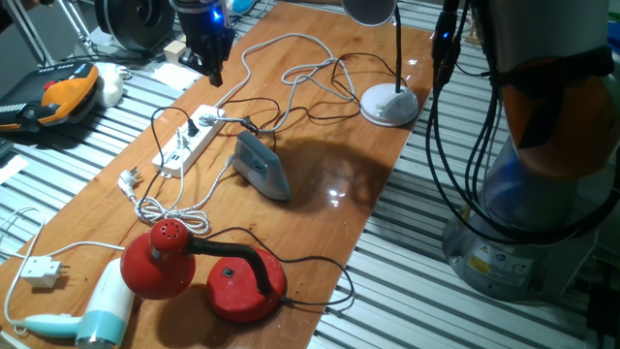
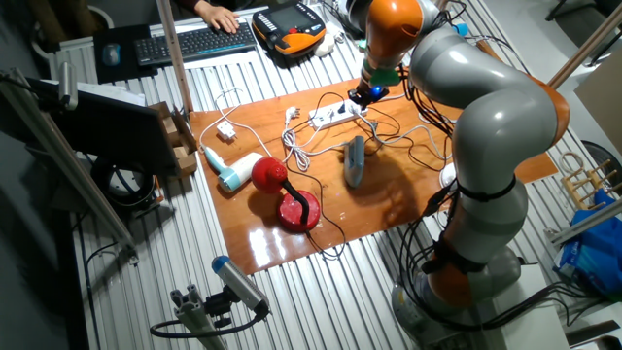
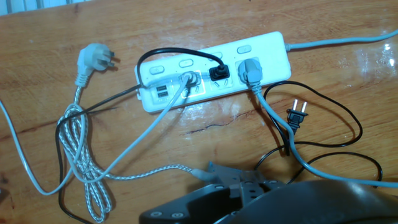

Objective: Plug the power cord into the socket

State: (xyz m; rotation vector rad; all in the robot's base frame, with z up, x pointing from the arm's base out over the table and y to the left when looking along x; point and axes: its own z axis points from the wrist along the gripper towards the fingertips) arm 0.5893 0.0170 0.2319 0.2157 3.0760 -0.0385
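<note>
The socket (image 3: 264,48) is a long white power strip, also seen in one fixed view (image 1: 186,143) and the other (image 2: 335,114). A small black plug (image 3: 219,73) sits in one of its outlets, and its thin black cable loops back over the strip. A second black plug (image 3: 297,115) with two bare prongs lies loose on the table to the right of the strip. I cannot tell which of the two belongs to the power cord. My gripper (image 1: 213,76) hangs above the strip's far end, holding nothing. Only its dark body (image 3: 249,199) shows in the hand view.
A grey plug (image 3: 249,70) and a white-grey one (image 3: 186,79) also sit in the strip. A braided cord's white plug (image 3: 93,59) lies loose at the left. A grey iron (image 1: 262,167), red lamp (image 1: 194,267), hair dryer (image 1: 102,310) and white lamp base (image 1: 389,105) stand among tangled cables.
</note>
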